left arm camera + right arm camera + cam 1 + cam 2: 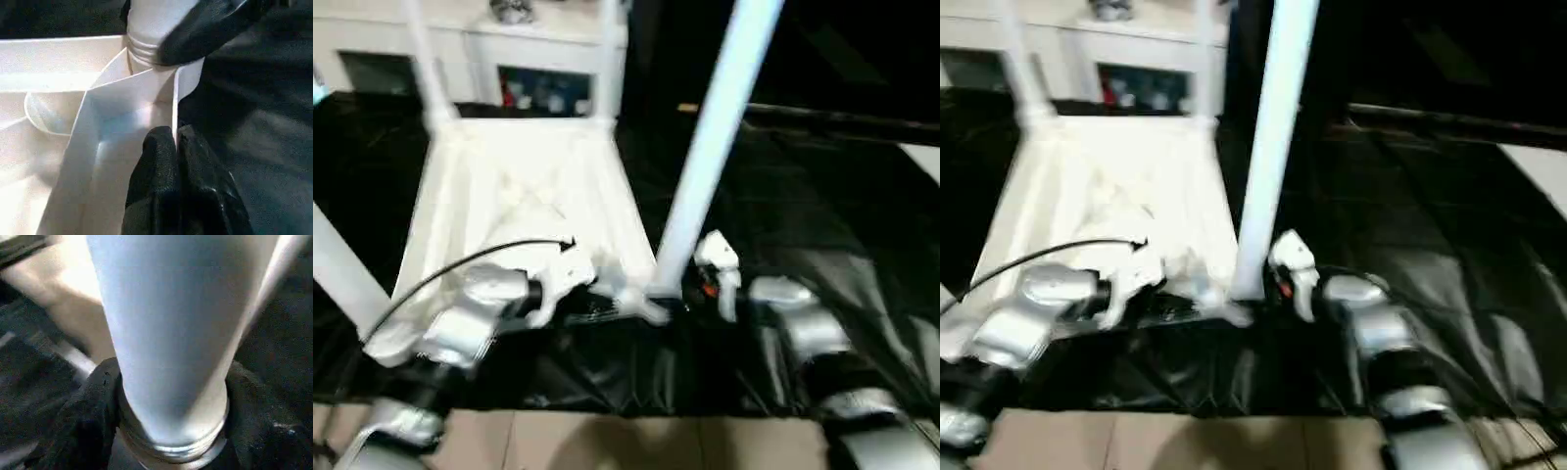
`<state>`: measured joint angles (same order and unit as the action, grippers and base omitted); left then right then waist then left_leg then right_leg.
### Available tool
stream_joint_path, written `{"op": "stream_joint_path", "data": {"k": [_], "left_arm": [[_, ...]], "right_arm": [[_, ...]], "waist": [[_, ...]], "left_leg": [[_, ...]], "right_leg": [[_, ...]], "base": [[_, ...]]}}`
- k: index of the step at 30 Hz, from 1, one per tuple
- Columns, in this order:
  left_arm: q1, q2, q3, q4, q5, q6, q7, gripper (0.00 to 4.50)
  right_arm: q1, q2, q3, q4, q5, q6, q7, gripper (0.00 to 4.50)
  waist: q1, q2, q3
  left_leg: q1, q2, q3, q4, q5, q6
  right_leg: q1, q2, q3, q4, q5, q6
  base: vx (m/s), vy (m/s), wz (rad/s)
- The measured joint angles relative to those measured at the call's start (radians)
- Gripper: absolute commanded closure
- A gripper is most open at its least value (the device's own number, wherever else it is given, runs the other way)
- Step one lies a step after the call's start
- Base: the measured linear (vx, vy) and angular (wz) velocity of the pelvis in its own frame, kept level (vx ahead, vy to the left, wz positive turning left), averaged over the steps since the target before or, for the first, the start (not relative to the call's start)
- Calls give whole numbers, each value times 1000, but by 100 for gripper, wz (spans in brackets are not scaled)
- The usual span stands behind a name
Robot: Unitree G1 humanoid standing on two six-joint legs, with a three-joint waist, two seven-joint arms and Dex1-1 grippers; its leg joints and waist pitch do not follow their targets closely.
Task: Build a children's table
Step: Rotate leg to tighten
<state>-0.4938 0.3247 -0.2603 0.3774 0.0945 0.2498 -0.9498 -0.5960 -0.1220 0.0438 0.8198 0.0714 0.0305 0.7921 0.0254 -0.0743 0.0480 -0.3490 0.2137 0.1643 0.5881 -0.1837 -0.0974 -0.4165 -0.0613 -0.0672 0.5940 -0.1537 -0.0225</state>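
The children's table is being assembled upside down on a black sheet (862, 294); the white tabletop (524, 186) is lying ribbed side up, slightly left of centre. Two legs are standing in the far corner sockets, the far left leg (426, 64) and the far right leg (610, 59). A third leg (337, 259) is rising at the near left, though its seating in a socket cannot be made out. The fourth leg (710, 147) is being held upright at the near right corner, its threaded base at the mouth of the corner socket (146, 78); whether the thread is engaged cannot be told.

The left gripper (176, 142) is being kept closed on the thin rim of the tabletop just beside that socket, so that the tabletop is being steadied. The right gripper (171, 421) is being wrapped around the base of the fourth leg, with one finger (90, 406) on each side just above the thread; a grip on the leg is judged from this.

Judged from the layout, the task is being brought near its end: the fourth leg is left to be screwed fully home, the near left leg to be checked, and the table to be turned upright
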Motion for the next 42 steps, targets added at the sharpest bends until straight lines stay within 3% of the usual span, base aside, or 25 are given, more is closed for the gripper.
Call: {"op": "stream_joint_path", "data": {"k": [8, 9, 15, 30, 31, 42], "left_arm": [[-11, -77, 1, -6, 49, 58, 141, 450], [-11, -78, 1, -8, 50, 59, 141, 450], [-10, -66, 0, -12, 45, 47, 112, 450], [28, 78, -21, -51, -63, -49, -217, 450], [28, 85, -21, -50, -65, -54, -228, 450], [28, 110, -31, -46, -95, -67, -312, 450]], "right_arm": [[-27, 83, -50, 48, -6, -24, -245, 183], [-27, 83, -51, 48, -6, -27, -244, 127], [-26, 59, -43, 46, -6, -42, -172, 74], [19, -143, 109, -72, 3, -52, 394, 74], [19, -147, 113, -75, 6, -44, 414, 100], [47, -187, 134, -150, 18, 9, 529, 172]], "waist": [[-1, 1, 0], [0, 1, 0], [3, 5, 0], [27, 4, 3], [28, 4, 3], [40, 4, 3]], "left_leg": [[0, -1, 2, -3, 0, 0], [0, -1, 2, -4, -1, 0], [0, -1, 2, -7, -1, -1], [-2, 3, 5, -2, -1, 0], [-2, 3, 5, -1, -1, 0], [-3, 4, 5, -2, -1, 0]], "right_leg": [[-1, 0, 0, 1, 0, 0], [-1, 0, 0, 1, 1, -1], [-3, 1, 0, 1, 2, -2], [-2, 0, 1, 1, 3, -6], [-2, 0, 1, 1, 2, -5], [-1, 0, 1, 2, 2, -4]], "base": [[0, 0, 0], [0, 0, 0], [0, 0, 0], [0, 0, 0], [0, 0, 0], [0, 0, 0]]}}
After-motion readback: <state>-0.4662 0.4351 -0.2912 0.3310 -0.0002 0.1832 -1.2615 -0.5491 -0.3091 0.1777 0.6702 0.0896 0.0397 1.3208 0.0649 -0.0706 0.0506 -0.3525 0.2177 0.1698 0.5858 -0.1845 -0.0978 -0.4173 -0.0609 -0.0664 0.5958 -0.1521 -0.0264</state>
